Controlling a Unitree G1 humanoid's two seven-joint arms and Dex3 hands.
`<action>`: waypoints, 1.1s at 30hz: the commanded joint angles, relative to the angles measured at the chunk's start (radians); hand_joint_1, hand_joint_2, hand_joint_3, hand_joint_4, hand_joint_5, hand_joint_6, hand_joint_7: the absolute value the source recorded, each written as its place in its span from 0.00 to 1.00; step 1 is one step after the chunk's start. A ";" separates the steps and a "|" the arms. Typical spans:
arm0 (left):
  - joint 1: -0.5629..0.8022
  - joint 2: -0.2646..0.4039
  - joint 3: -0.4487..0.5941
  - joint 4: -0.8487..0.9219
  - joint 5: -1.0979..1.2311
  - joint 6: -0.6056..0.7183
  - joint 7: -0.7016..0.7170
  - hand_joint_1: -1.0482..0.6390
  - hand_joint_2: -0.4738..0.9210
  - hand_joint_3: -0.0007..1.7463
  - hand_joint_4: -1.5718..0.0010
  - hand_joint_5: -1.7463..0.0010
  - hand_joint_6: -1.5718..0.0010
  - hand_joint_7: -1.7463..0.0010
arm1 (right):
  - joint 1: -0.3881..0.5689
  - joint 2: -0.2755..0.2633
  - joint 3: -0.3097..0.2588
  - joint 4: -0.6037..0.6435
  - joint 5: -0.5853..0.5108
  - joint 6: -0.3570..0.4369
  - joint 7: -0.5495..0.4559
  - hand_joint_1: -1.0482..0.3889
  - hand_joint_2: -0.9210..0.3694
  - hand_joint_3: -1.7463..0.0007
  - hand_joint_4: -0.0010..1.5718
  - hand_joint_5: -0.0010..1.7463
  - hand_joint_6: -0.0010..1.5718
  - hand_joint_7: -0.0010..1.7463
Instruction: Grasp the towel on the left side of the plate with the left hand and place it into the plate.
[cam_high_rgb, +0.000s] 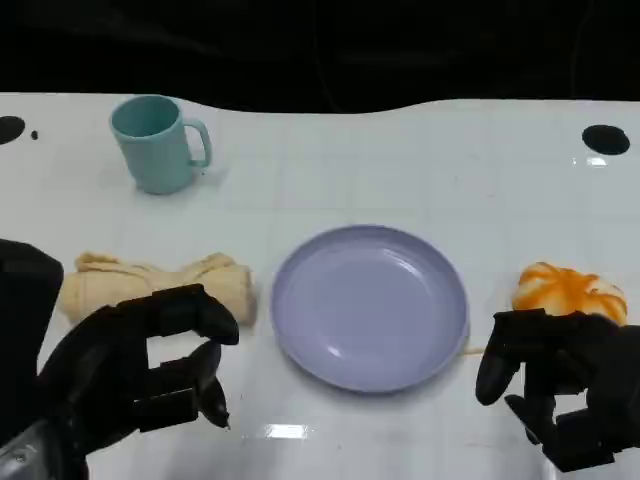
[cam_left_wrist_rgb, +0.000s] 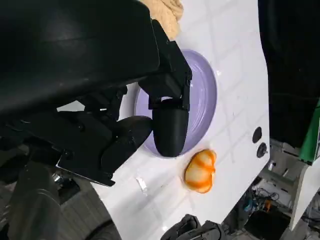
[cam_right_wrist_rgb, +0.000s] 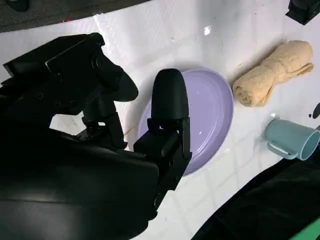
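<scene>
Hovering left hand (cam_high_rgb: 150, 365) near towel (cam_high_rgb: 160, 287), empty.

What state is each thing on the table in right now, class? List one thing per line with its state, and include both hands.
towel: rolled up, lying on the table left of the plate, not held
plate: upright, nothing in it
mug: upright, handle to the right
orange bun: resting right of the plate
left hand: nearly closed, holding nothing
right hand: nearly closed, holding nothing
</scene>
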 joint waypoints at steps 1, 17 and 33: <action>-0.005 0.018 0.008 0.016 -0.005 -0.019 -0.012 0.55 0.84 0.60 0.51 0.00 0.58 0.06 | -0.012 -0.015 -0.006 -0.002 -0.006 -0.007 -0.002 0.74 0.28 0.37 0.45 0.99 0.44 0.85; -0.013 0.033 0.000 0.011 0.063 -0.053 0.039 0.58 0.81 0.61 0.59 0.03 0.61 0.17 | -0.016 -0.001 -0.003 0.003 0.003 -0.007 -0.008 0.75 0.29 0.36 0.45 1.00 0.44 0.85; -0.030 0.219 -0.180 0.192 0.560 -0.687 -0.010 0.46 1.00 0.13 0.75 0.53 0.66 0.93 | -0.057 0.012 0.041 0.032 -0.027 0.002 -0.031 0.74 0.27 0.39 0.45 1.00 0.44 0.83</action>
